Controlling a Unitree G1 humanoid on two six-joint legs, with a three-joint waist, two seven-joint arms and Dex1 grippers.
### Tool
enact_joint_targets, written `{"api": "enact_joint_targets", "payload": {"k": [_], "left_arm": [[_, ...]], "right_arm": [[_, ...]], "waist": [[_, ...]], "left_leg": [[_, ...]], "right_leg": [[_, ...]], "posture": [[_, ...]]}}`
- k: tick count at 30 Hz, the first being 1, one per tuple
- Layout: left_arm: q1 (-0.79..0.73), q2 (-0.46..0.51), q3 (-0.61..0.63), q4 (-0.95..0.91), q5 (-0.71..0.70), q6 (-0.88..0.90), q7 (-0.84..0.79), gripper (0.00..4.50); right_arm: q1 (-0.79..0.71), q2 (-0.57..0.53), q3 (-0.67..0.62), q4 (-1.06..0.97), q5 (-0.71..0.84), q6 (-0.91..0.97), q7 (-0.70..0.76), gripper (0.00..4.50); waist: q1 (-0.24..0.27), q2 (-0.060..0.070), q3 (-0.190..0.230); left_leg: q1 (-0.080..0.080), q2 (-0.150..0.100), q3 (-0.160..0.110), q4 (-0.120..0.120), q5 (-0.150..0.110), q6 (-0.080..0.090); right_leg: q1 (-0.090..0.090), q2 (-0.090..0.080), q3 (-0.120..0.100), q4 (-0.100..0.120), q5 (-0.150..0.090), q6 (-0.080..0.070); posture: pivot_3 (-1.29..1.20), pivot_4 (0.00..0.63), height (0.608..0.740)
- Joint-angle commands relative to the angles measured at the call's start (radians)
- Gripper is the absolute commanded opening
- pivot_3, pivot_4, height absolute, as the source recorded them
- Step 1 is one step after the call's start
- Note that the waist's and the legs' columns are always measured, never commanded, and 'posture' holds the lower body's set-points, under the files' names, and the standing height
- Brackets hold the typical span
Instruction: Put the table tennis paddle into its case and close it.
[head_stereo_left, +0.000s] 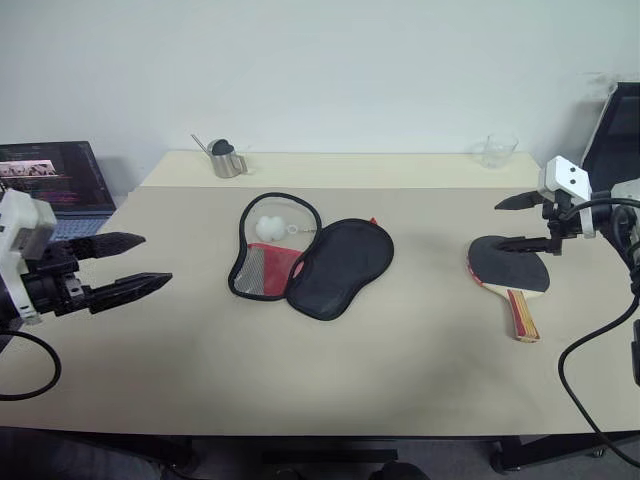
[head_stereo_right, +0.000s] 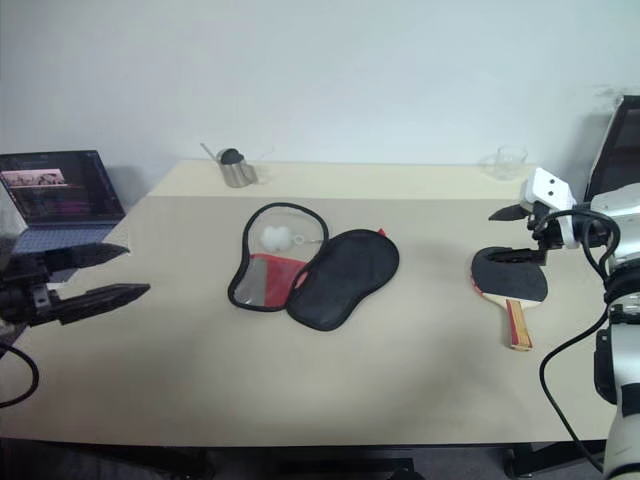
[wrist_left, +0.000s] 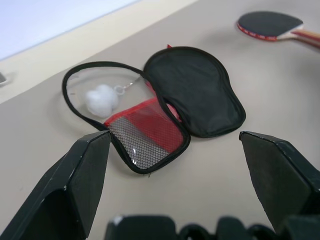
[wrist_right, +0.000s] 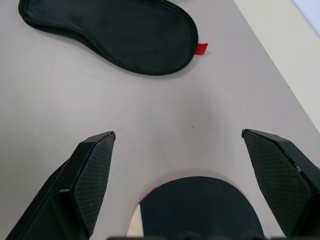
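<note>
We see the case (head_stereo_left: 312, 255) lying unzipped and spread flat mid-counter (head_stereo_left: 200, 370), two halves side by side. The left half, w/ clear window and red mesh panel, holds a small white fluffy item (head_stereo_left: 270, 229), poss. a keychain pom; the black half sits empty. The table tennis paddle (head_stereo_left: 511, 272) lies well apart to the right, rubber face up, handle toward us. Right claw (head_stereo_left: 522, 221) hovers spread well above its blade, gripping nothing. Left claw (head_stereo_left: 125, 264) is spread too, empty, near the counter's left edge.
</note>
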Motion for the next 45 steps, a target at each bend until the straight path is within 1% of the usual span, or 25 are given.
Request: {"api": "enact_joint_targets", "payload": {"k": [1,8,13,16,18,20,23,26,28,30,34,39,45], "left_arm": [[0.006,0.028,0.072,-0.032,-0.013,0.005,-0.006,4.5],[-0.017,0.013,0.044,-0.051,-0.024,0.004,0.029,4.5],[-0.097,-0.002,-0.023,-0.016,-0.025,-0.018,0.053,4.5],[-0.149,-0.032,-0.094,-0.015,-0.012,-0.03,0.087,4.5],[-0.166,-0.066,-0.146,-0.006,0.014,-0.056,0.107,4.5],[-0.18,-0.09,-0.197,0.012,0.076,-0.091,0.165,4.5],[-0.213,-0.106,-0.264,-0.029,0.108,-0.105,0.209,4.5],[-0.221,-0.141,-0.293,-0.066,0.098,-0.09,0.241,4.5],[-0.216,-0.152,-0.308,-0.052,0.127,-0.101,0.262,4.5],[-0.22,-0.168,-0.328,-0.045,0.149,-0.102,0.298,4.5],[-0.267,-0.211,-0.377,0.018,0.207,-0.11,0.379,4.5],[-0.329,-0.291,-0.425,0.126,0.252,-0.136,0.433,4.5],[-0.402,-0.363,-0.43,0.284,0.271,-0.139,0.485,4.5]], "right_arm": [[0.002,0.002,-0.025,-0.049,0.035,0.005,-0.004,4.46],[-0.027,0.013,-0.024,-0.053,0.046,0.006,-0.01,4.46],[-0.014,0.007,-0.027,-0.075,0.057,0.014,-0.009,4.46],[0.01,-0.008,-0.038,-0.104,0.074,0.027,0.005,4.46],[0.029,-0.003,-0.041,-0.13,0.08,0.051,-0.007,4.46],[0.05,0.007,-0.038,-0.17,0.087,0.089,-0.021,4.46],[0.048,0.001,-0.037,-0.183,0.105,0.097,0.009,4.46],[0.056,0.006,-0.026,-0.169,0.087,0.096,-0.019,4.46],[0.078,0.005,-0.018,-0.22,0.1,0.116,0.012,4.46],[0.073,-0.004,-0.023,-0.22,0.102,0.125,0.014,4.46],[0.078,-0.035,-0.021,-0.231,0.087,0.142,0.013,4.46],[0.115,-0.095,-0.023,-0.339,0.098,0.224,0.042,4.46],[0.167,-0.108,-0.039,-0.448,0.14,0.28,0.023,4.46]], "waist": [[0.0,0.0,0.0],[0.001,0.0,0.0],[0.003,0.0,0.0],[0.004,0.0,0.0],[0.005,0.0,0.0],[0.004,0.0,0.0],[0.004,0.0,0.0],[0.006,0.0,0.0],[0.005,0.0,0.0],[0.005,0.0,0.0],[0.01,0.0,0.0],[0.019,0.0,0.0],[0.018,0.0,0.0]], "left_leg": [[0.0,0.0,0.0,0.0,0.0,0.0],[0.0,0.0,0.0,0.0,0.0,0.0],[0.0,0.0,0.0,0.0,0.0,0.0],[0.0,0.0,0.0,0.0,0.0,0.0],[0.0,0.0,0.0,0.0,0.0,0.0],[0.0,0.0,0.001,0.0,0.0,0.0],[0.0,0.0,0.001,0.001,0.0,0.0],[0.0,0.0,0.0,0.001,0.0,0.0],[0.0,0.0,0.001,0.001,0.0,0.0],[0.0,0.0,0.001,0.001,0.0,0.0],[0.0,0.0,0.001,0.002,0.0,0.0],[-0.001,0.0,0.001,0.002,0.0,0.0],[-0.001,0.0,0.001,0.003,0.0,0.0]], "right_leg": [[0.0,0.0,0.0,0.0,0.0,0.0],[0.0,0.0,0.0,0.0,0.0,0.0],[0.0,0.0,0.0,0.0,0.0,0.0],[0.0,0.0,0.0,0.0,0.0,0.0],[0.0,0.0,0.0,0.0,0.0,0.001],[0.001,0.0,0.001,0.0,0.001,0.0],[0.001,0.001,0.001,0.001,0.002,-0.001],[0.001,0.001,0.001,0.0,0.002,0.0],[0.001,0.0,0.002,0.0,0.002,0.0],[0.001,0.001,0.002,0.0,0.002,0.0],[0.001,0.001,0.001,0.001,0.002,0.0],[0.001,0.001,0.002,0.0,0.002,0.001],[0.001,0.002,0.001,0.0,0.003,0.001]], "posture": [[0.0,0.15,0.74],[0.0,0.15,0.74],[0.0,0.15,0.74],[0.0,0.15,0.74],[0.0,0.15,0.74],[0.0,0.15,0.74],[0.0,0.15,0.74],[0.0,0.15,0.74],[0.0,0.15,0.74],[0.0,0.15,0.74],[0.0,0.15,0.74],[0.0,0.15,0.74],[0.0,0.15,0.74]]}}
